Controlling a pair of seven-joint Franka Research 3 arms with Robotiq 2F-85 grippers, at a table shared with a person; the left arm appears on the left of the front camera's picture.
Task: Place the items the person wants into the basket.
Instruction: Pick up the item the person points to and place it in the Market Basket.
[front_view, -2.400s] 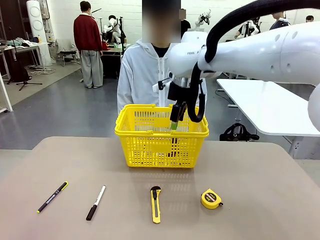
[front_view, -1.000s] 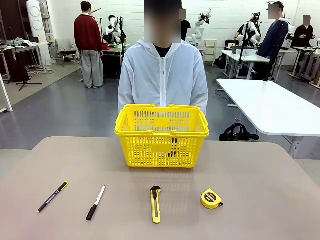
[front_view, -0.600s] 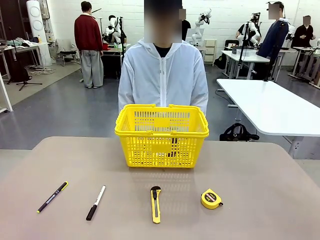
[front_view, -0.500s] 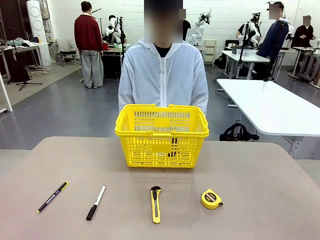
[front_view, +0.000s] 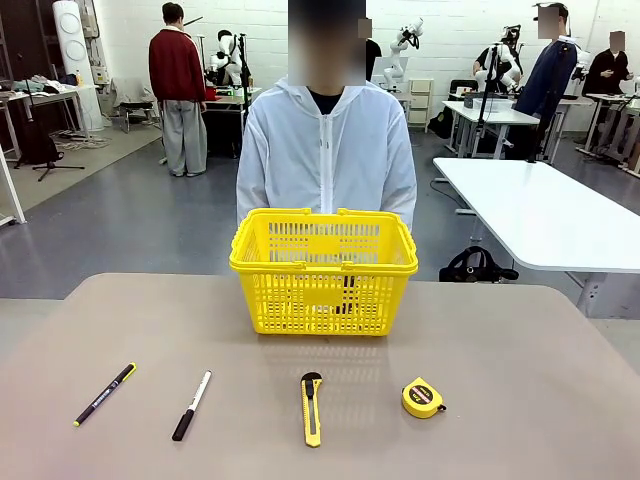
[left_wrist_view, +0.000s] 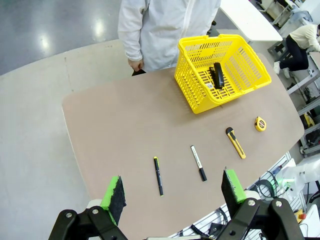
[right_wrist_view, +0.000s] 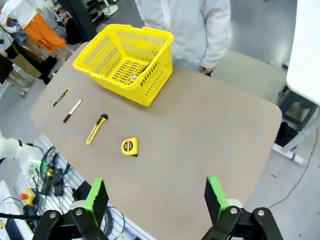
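- Step in hand, by the look of it: waiting high over the worktop (front_view: 520, 340) for the person (front_view: 325, 150) to signal a wanted item; seeing no pointing or handing over, with the person's arms hanging down.
- Holding the left arm's fingers (left_wrist_view: 114, 192) spread wide, pinching nothing, far above the pen (left_wrist_view: 158, 176).
- Holding the right arm's fingers (right_wrist_view: 97, 194) spread wide as well, empty, well above the tape measure (right_wrist_view: 129, 146).
- Finding the pen (front_view: 104, 394) lying flat at the worktop's front left and the tape measure (front_view: 423, 397) at the front right, both well apart from the basket (front_view: 322, 268) standing at the far middle, right before the person.
- Noting the marker (front_view: 191, 405) lying near the pen and the utility knife (front_view: 312, 408) between marker and tape measure.
- Spotting a dark oblong thing (left_wrist_view: 217, 75) lying inside the basket; unable to tell what.
- Judging the next move: descending over the pen, lining the fingers across its slim barrel, closing right at the worktop surface while avoiding the marker.
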